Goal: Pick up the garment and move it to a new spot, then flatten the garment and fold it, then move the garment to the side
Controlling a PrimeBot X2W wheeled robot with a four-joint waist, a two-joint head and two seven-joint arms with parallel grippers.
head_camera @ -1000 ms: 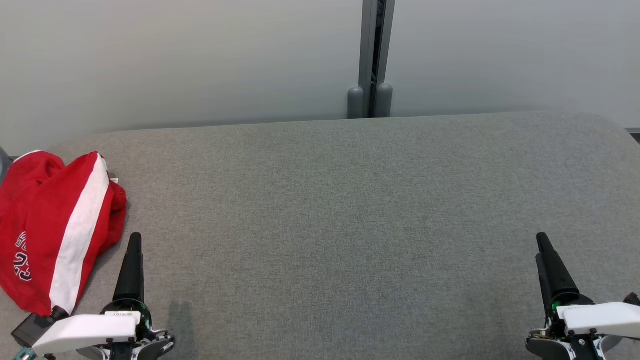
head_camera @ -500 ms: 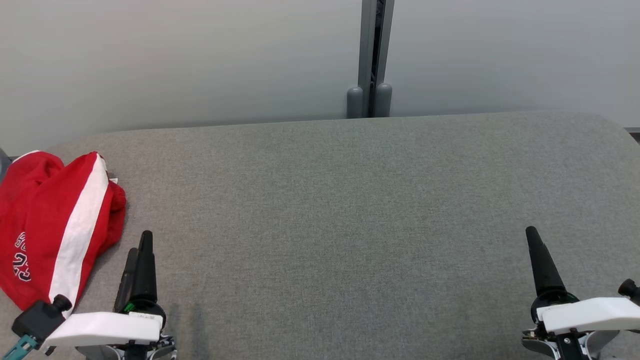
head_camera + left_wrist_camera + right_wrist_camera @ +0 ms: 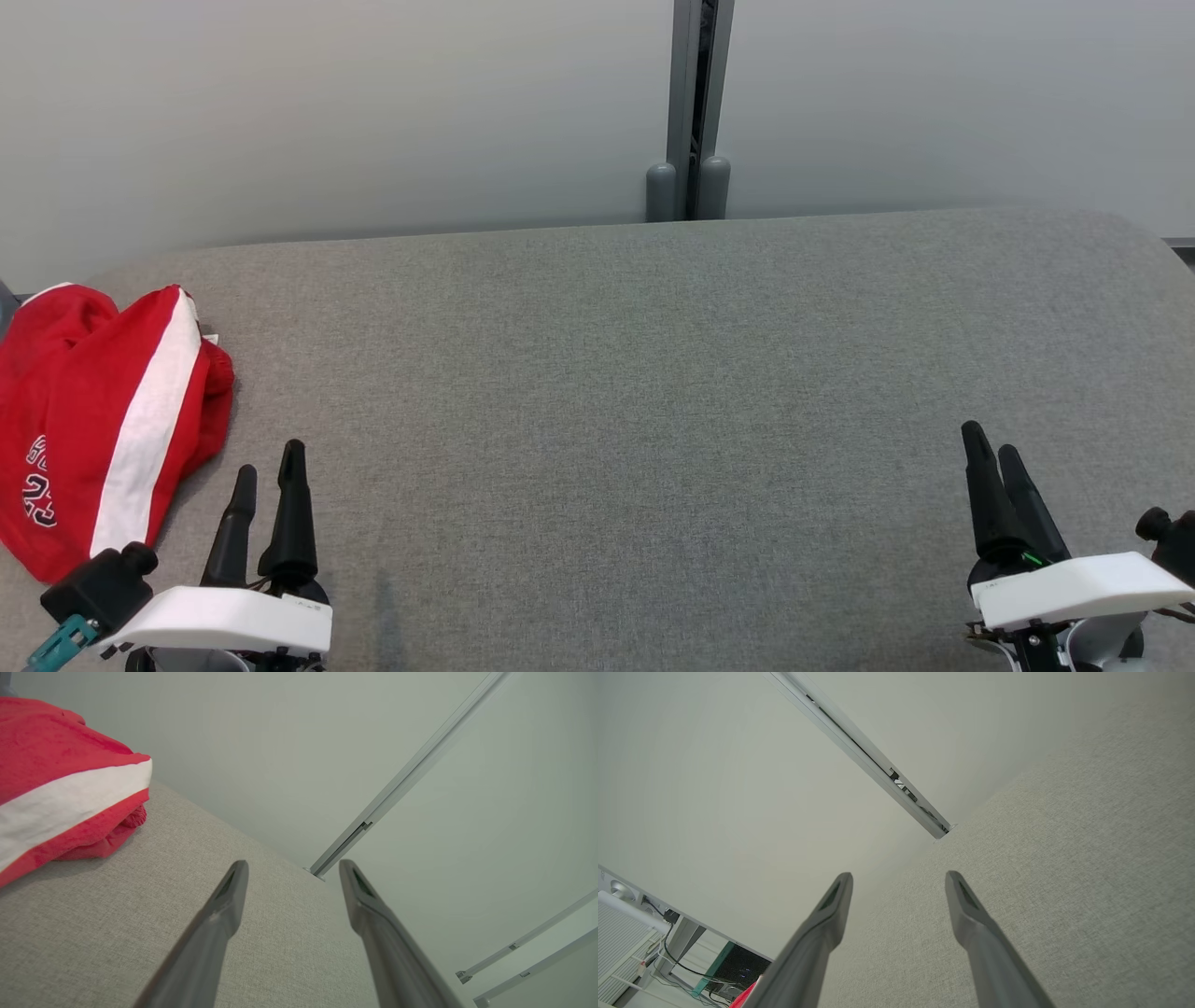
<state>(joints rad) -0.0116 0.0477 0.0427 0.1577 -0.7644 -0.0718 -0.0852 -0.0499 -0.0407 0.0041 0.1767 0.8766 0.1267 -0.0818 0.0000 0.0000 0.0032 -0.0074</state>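
At the 9 o'clock edge of the head view, we note the garment [image 3: 93, 420]: red, crumpled in a loose heap on the grey fabric surface [image 3: 653, 373], partly cut off by the frame. A white stripe [image 3: 149, 420] runs down it from 12 toward 6 o'clock, and some dark-outlined lettering shows near its lower left edge, too folded to read. The left gripper [image 3: 269, 459] sits at 7 o'clock, fingers pointing toward 12, parted with a clear gap and nothing between them. Its tips lie just beside the garment's lower right edge, apart from the cloth. In the left wrist view the heap sits at 10 o'clock of the fingers, with bare grey fabric between. The right gripper [image 3: 991, 439] sits at 5 o'clock, well apart from the garment. We read its fingers as spread and empty too; the right wrist view shows a plain gap between them, over bare surface. At 12 o'clock a grey metal post [image 3: 691, 93] rises behind the far edge of the surface, against a pale wall [image 3: 373, 112].
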